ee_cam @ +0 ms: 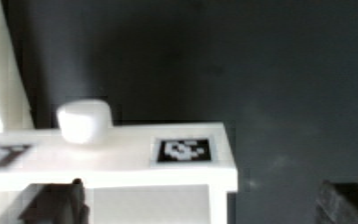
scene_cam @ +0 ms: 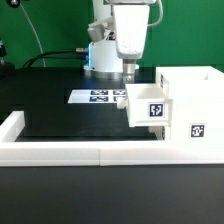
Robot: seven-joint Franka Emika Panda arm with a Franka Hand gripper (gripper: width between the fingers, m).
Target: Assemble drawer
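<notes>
The tall white drawer housing (scene_cam: 192, 105) stands at the exterior view's right, with a tag on its front. One small white drawer box (scene_cam: 150, 106) with a tag sits partly in the housing and sticks out toward the exterior view's left. My gripper (scene_cam: 130, 73) hangs just above and behind that box, open and empty. In the wrist view the box (ee_cam: 131, 160) shows its tag and a round white knob (ee_cam: 83, 120). My gripper (ee_cam: 202, 202) is open, one dark finger (ee_cam: 51, 203) over the box and the other finger (ee_cam: 354, 200) off it. A second small box is closed in the housing, below the open one.
The marker board (scene_cam: 100, 96) lies on the black table behind the box. A long low white border wall (scene_cam: 80, 152) runs along the front edge and up the exterior view's left side (scene_cam: 10, 125). The robot's base (scene_cam: 100, 50) stands at the back.
</notes>
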